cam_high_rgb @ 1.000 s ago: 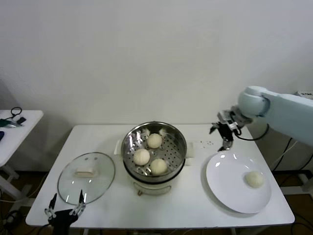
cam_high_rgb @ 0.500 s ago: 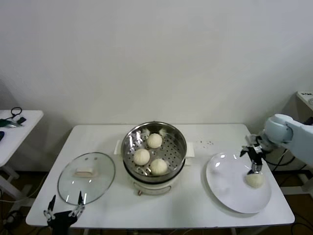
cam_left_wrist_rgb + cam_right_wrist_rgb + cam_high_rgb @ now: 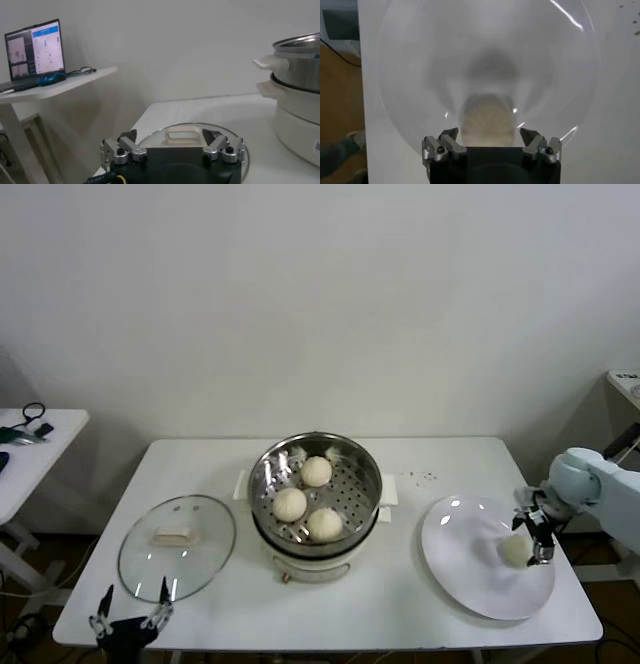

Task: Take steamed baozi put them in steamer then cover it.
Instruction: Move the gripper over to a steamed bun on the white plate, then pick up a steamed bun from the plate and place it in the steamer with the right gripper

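Hovering over the plate (image 3: 470, 579), the right gripper (image 3: 532, 536) has its jaws spread wide on both sides of the last baozi (image 3: 515, 550), without closing on it. In the right wrist view this bun (image 3: 487, 122) lies between the two fingertips (image 3: 447, 140). Three more buns (image 3: 290, 504) sit inside the steamer (image 3: 315, 446) in the middle of the table (image 3: 420, 604). The glass lid (image 3: 177, 544) lies on the table to the left of the steamer. The left gripper (image 3: 130, 609) waits at the near table edge beside the lid, jaws wide apart and empty.
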You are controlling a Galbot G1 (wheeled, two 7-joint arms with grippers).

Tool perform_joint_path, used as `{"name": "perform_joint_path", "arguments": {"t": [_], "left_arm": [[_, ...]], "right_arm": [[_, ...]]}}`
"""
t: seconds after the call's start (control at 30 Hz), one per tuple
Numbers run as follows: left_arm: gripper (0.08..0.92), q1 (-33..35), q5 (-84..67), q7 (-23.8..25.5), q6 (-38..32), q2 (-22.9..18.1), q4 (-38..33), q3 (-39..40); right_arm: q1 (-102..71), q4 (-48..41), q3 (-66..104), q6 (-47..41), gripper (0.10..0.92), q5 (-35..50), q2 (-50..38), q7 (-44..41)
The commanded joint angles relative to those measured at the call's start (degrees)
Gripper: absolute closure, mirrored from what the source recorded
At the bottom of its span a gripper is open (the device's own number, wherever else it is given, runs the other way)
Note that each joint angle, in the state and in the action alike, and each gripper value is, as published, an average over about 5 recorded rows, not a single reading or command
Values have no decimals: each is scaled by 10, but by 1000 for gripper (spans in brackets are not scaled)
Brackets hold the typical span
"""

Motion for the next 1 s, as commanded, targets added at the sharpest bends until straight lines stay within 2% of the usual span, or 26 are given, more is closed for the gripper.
{"name": "perform_joint_path", "arguments": {"t": [0.03, 0.33, 0.53, 0.67, 0.83, 1.0], "left_arm": [[177, -3, 4, 1, 1, 0, 3, 2], [177, -2, 7, 1, 0, -1, 4, 3], [177, -4, 9, 1, 1, 0, 2, 3], [177, -4, 11, 0, 2, -1, 0, 6], [177, -2, 12, 1, 1, -1, -1, 7], [177, 1, 12, 6, 1, 1, -8, 8]], "right_arm": [[-39, -32, 31, 9, 203, -32, 18, -2], [-36, -38, 30, 18, 209, -32, 27, -9], [-30, -38, 33, 18, 306, -27, 26, -9], [-17, -36, 29, 16, 343, -11, 25, -8], [49, -32, -3, 2, 362, 50, 38, -6], [188, -24, -96, -30, 364, 157, 80, 1]]}}
